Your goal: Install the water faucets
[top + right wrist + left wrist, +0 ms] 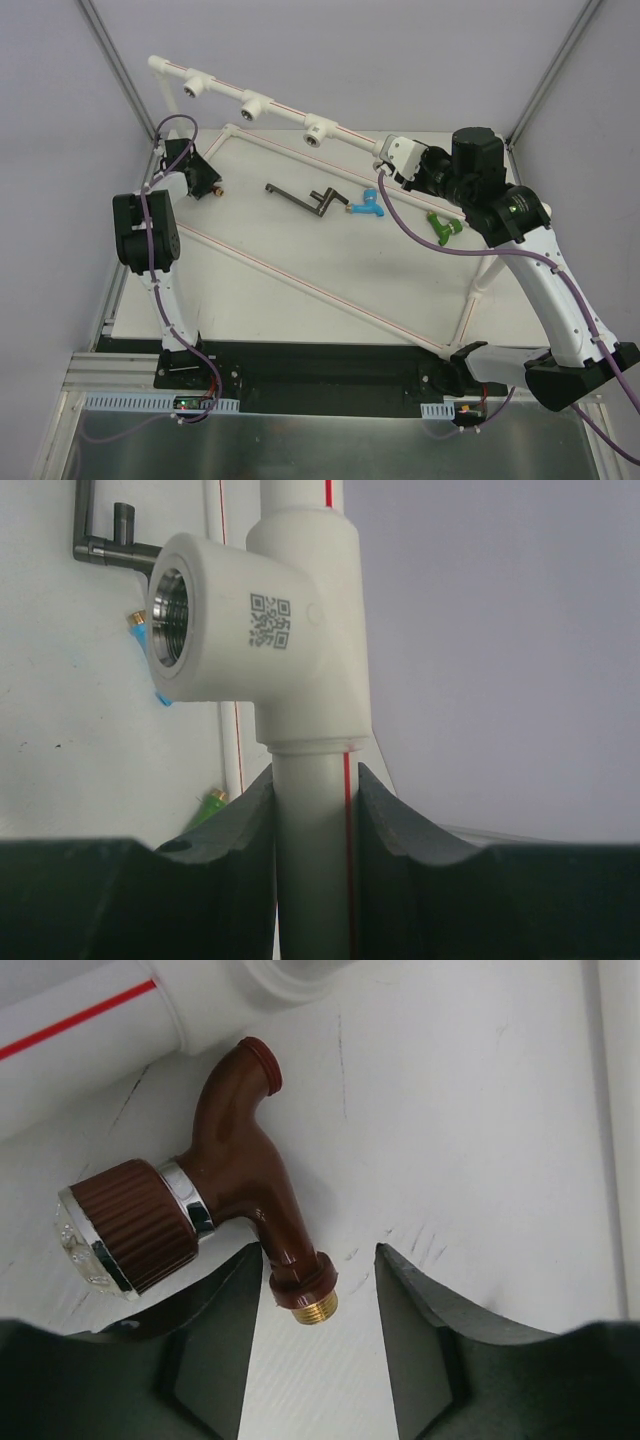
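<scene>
water faucets: three, all lying loose on the white board (280, 240) inside the white pipe frame (330, 296). green faucet (442, 227) lying nearest, by the frame's right side. blue faucet (368, 207) lying slightly farther in, mid-frame, just beside a dark crank tool (305, 200). red-brown faucet (214, 189) lying by the frame's left side, knob sideways, brass thread pointing at the left gripper (320, 1260). left gripper's jaws standing released, straddling that brass end. one finger (230, 1300) sitting close against the faucet body, contact unclear; the other standing apart. farther back, right gripper (315, 780) clenching a tube of the frame just below a tee socket (168, 605), fingers pressing on both sides. farthest, the frame's back rail showing its sockets (250, 107) facing the arms.
</scene>
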`<state>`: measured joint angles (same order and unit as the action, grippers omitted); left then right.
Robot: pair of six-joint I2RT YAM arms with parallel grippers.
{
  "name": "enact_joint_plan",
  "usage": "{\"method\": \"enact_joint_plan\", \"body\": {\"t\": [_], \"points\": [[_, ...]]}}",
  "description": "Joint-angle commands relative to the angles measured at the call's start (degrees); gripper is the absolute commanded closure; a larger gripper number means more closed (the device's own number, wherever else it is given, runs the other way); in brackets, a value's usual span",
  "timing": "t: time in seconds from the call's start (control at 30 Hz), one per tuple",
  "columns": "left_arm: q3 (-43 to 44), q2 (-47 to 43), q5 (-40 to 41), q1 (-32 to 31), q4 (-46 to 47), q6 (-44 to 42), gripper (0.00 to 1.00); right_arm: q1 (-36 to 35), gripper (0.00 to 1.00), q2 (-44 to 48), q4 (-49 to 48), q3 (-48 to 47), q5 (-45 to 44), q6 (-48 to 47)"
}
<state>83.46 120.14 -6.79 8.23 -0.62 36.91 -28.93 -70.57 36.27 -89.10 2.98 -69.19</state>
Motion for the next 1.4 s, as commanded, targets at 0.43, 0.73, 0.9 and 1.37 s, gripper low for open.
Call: {"method": "enact_joint_plan", "body": {"t": [0.43,0.73,0.9,1.37], "points": [[-2.50,-0.60,-5.86,-0.32,-2.01,0.88,0.84,-1.31,0.28,7.10,-2.61,-0.37,5.10,8.80],[-11.12,-10.43,-5.70,-0.76,3.51,0.36,0.70,-1.31,0.07,10.80,-6.39,-2.13,7.73,12.93],[-12.10,-18.26,1.06,0.99,3.70,-4.82,0.44,-1.39,0.02,14.83,-6.48,-0.82,9.49,16.97],[3.72,-4.92,-6.83,4.52,-5.70,-12.74,0.17,-1.57,0.01,22.67,-11.75,11.93,19.42,33.40]]}}
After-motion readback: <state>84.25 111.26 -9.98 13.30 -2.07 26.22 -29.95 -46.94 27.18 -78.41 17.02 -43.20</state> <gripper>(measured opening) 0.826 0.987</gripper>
